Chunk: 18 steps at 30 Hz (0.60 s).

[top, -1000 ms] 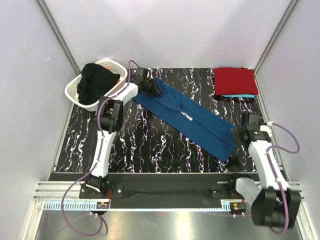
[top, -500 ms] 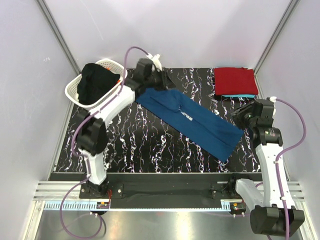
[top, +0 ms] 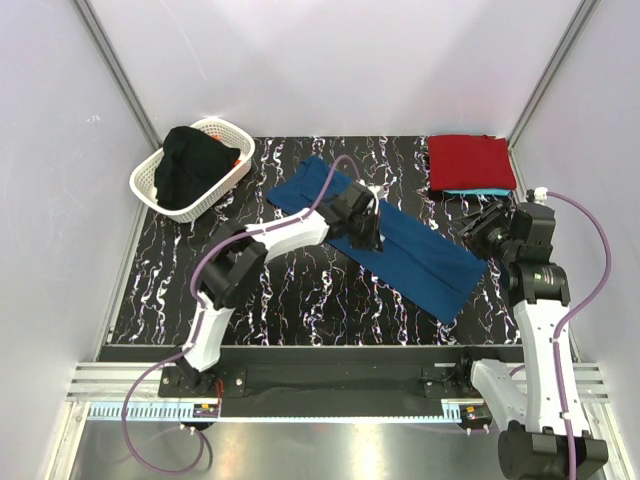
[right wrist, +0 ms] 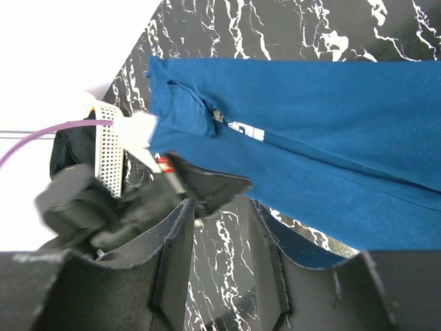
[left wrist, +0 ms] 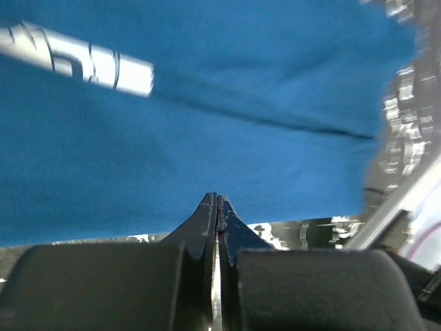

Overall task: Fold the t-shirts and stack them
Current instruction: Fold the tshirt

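The navy blue t-shirt (top: 400,245) lies in a long diagonal strip on the table, with its white print (left wrist: 89,62) facing up. My left gripper (top: 367,228) hovers over the shirt's middle; in the left wrist view its jaws (left wrist: 217,201) are shut with nothing between them. My right gripper (top: 488,226) is open and empty beside the shirt's right end; the shirt (right wrist: 331,131) lies beyond its fingers (right wrist: 172,241). The folded red t-shirt (top: 470,160) lies on the turquoise one (top: 478,191) at the back right.
A white lattice basket (top: 150,180) holding a black cloth (top: 190,165) stands at the back left. White walls close in the table on three sides. The left arm (right wrist: 131,200) shows in the right wrist view.
My left gripper swung from the shirt's far-left end to over its middle. My right gripper lifted away from the shirt's near-right end. The shirt now lies flat.
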Motion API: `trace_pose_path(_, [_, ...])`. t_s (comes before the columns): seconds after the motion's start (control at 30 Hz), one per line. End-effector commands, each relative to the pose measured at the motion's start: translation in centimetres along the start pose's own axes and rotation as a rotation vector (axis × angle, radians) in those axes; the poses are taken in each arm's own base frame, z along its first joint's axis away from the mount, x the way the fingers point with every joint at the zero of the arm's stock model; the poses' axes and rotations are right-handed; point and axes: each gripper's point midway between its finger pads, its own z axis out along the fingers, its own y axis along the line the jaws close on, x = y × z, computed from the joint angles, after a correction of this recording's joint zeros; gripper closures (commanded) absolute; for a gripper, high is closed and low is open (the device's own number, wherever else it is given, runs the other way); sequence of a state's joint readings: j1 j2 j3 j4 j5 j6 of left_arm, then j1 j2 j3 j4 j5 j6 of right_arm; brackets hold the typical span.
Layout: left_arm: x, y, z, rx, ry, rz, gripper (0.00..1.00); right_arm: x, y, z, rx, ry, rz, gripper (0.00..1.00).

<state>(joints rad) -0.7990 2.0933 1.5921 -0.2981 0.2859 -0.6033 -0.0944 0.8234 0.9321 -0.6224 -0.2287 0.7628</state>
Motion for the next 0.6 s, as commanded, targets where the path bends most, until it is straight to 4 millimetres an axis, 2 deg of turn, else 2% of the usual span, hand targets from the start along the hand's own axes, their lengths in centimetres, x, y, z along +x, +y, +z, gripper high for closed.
trace_pose_path(0.0, [1.1, 0.4, 0.9, -0.054, 0.007, 0.016, 1.0, -0.5, 0.9, -0.6, -0.041, -0.018, -0.035, 0.56])
trace_pose_path(0.07, [2.5, 1.8, 2.0, -0.088, 0.047, 0.009, 1.0, -0.4, 0.9, -0.5, -0.04, -0.015, -0.026, 0.56])
trace_pose_path(0.17, [3.4, 3.7, 3.1, -0.144, 0.066, 0.023, 1.0, -0.4, 0.9, -0.3, -0.04, -0.008, -0.018, 0.56])
trace_pose_path(0.3, [4.8, 5.5, 3.4, -0.217, 0.123, 0.017, 1.0, 0.0, 0.4, 0.3, -0.024, 0.017, -0.02, 0.56])
trace_pose_path(0.37, [5.7, 6.3, 2.6, -0.247, 0.136, 0.014, 1.0, 0.1, 0.2, 0.5, -0.017, 0.022, -0.024, 0.56])
trace_pose_path(0.4, [6.8, 7.7, 2.2, -0.294, 0.147, 0.01, 1.0, 0.2, 0.0, 0.8, -0.01, 0.03, -0.024, 0.56])
trace_pose_path(0.47, [6.8, 8.0, 0.7, -0.317, 0.128, 0.018, 1.0, 0.6, -0.3, 1.2, 0.0, 0.055, -0.025, 0.56])
trace_pose_path(0.5, [7.8, 9.4, 0.1, -0.358, 0.142, 0.012, 1.0, 0.9, -0.6, 1.7, 0.012, 0.079, -0.02, 0.56])
trace_pose_path(0.57, [7.9, 10.1, -1.4, -0.378, 0.129, 0.003, 1.0, 1.3, -0.7, 2.1, 0.016, 0.111, -0.017, 0.56])
